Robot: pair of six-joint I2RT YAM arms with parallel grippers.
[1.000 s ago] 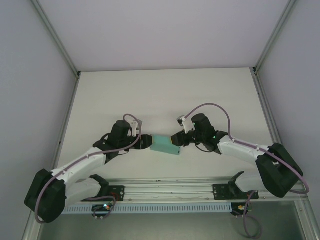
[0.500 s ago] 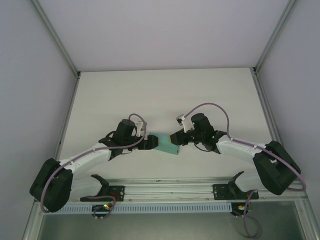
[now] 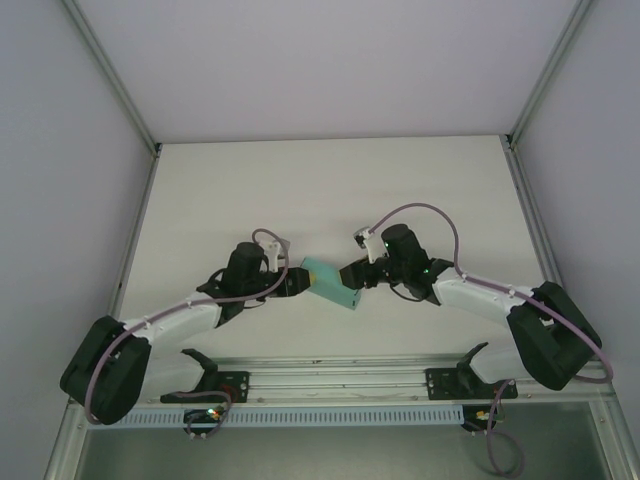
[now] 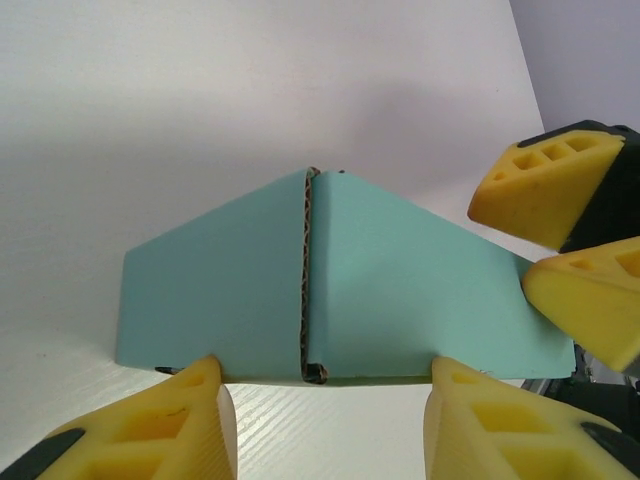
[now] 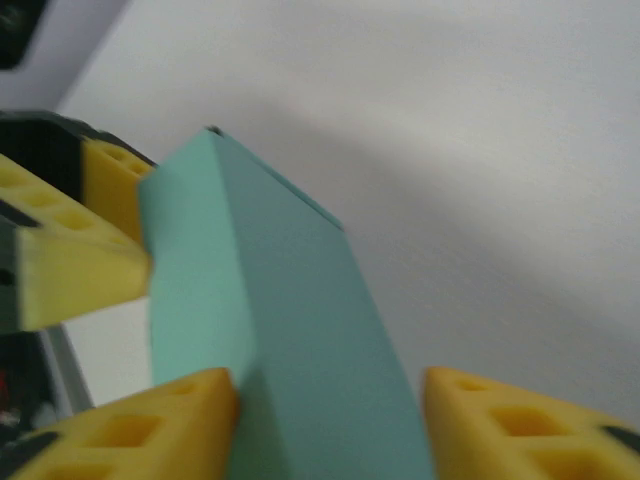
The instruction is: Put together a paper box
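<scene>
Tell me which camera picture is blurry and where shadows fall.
Right wrist view: the paper box is soft and smeared. Left wrist view: sharp, its corrugated seam clear, a soft shadow on the table behind it. Top external view: even light, no glare.

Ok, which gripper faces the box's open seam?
The left gripper: the paper box's raw-edged seam runs between its fingers; the right gripper faces a smooth fold.

My top camera looks down from above and behind me over the whole table (image 3: 300, 190). Both wrist cameras peer along my fingers (image 4: 190, 415), very close, facing each other across the box (image 4: 330, 280).
</scene>
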